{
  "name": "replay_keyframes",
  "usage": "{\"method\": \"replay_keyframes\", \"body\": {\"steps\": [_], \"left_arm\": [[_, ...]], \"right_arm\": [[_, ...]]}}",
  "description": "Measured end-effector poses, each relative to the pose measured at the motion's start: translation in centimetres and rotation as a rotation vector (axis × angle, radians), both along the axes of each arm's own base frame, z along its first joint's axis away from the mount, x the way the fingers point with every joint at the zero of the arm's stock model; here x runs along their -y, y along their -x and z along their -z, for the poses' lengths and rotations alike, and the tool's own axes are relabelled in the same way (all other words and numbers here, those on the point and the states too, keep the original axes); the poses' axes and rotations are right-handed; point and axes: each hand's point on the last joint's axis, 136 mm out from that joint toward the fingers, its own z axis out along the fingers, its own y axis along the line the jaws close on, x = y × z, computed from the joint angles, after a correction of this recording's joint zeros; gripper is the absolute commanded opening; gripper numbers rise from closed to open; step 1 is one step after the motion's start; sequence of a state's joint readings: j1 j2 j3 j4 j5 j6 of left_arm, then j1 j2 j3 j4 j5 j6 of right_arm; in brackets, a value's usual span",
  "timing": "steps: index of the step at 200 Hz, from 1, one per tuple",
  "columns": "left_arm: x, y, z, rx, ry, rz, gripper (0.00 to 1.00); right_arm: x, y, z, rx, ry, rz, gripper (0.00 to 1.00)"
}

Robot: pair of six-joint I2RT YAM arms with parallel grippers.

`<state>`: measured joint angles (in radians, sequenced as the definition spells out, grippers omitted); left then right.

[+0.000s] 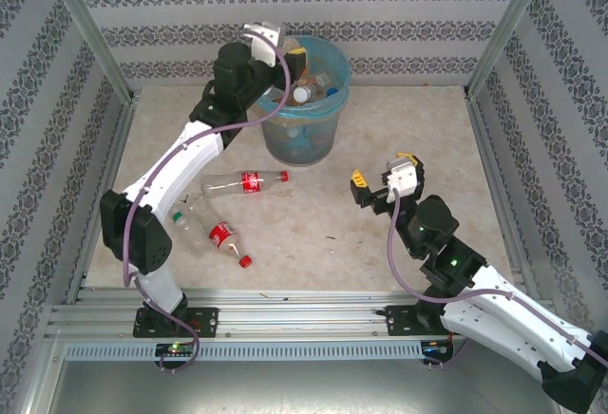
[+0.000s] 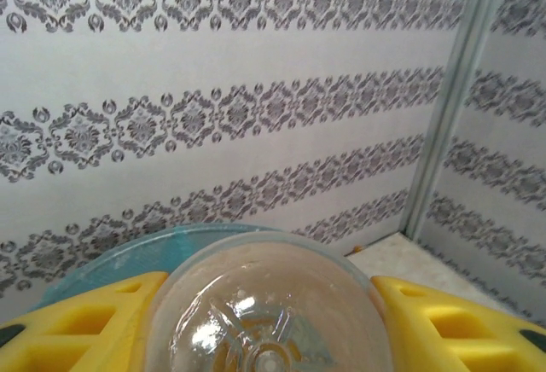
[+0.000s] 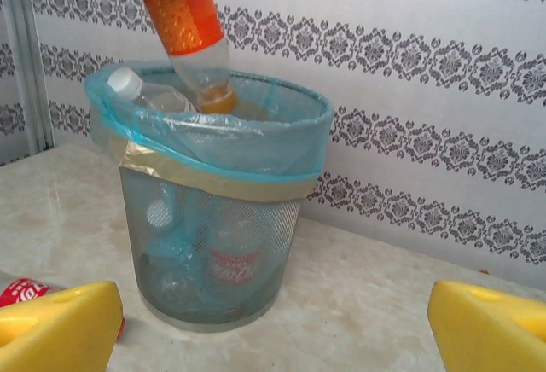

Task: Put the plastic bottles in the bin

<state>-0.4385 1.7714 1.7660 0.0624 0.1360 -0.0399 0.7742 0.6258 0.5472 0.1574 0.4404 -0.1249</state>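
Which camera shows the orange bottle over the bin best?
The right wrist view: the orange-labelled bottle hangs side-on, neck down into the bin. The left wrist view gives its clear base, gripped by the left end effector. The top view shows a small sliver by the rim.

Orange-labelled bottle (image 3: 181,14) cut off at top edge; bin (image 3: 213,244) contents blurred behind mesh

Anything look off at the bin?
A white-capped bottle leans on the bin rim, cap sticking out above it; it might get knocked out. The orange-labelled bottle in the left hand hangs neck-down beside it.
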Motion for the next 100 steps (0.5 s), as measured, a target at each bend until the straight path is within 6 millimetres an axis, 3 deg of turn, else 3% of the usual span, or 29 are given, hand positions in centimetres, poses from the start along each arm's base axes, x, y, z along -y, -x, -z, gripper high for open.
{"method": "replay_keyframes", "body": {"steps": [16, 40, 100], "left_arm": [[0.5, -1.7, 0.4, -0.019, -0.046, -0.019, 0.0], [1.1, -4.0, 3.0, -0.055, -0.139, -0.062, 0.0], [2.3, -8.7, 6.9, -0.079, -0.297, -0.123, 0.01]], "right_arm": [[-0.2, -0.2, 0.3, -0.01, 0.006, 0.0, 0.92], [-0.4, -0.4, 0.8, -0.027, 0.011, 0.0, 0.91], [-1.1, -1.0, 2.1, -0.063, 0.032, -0.005, 0.92]]}}
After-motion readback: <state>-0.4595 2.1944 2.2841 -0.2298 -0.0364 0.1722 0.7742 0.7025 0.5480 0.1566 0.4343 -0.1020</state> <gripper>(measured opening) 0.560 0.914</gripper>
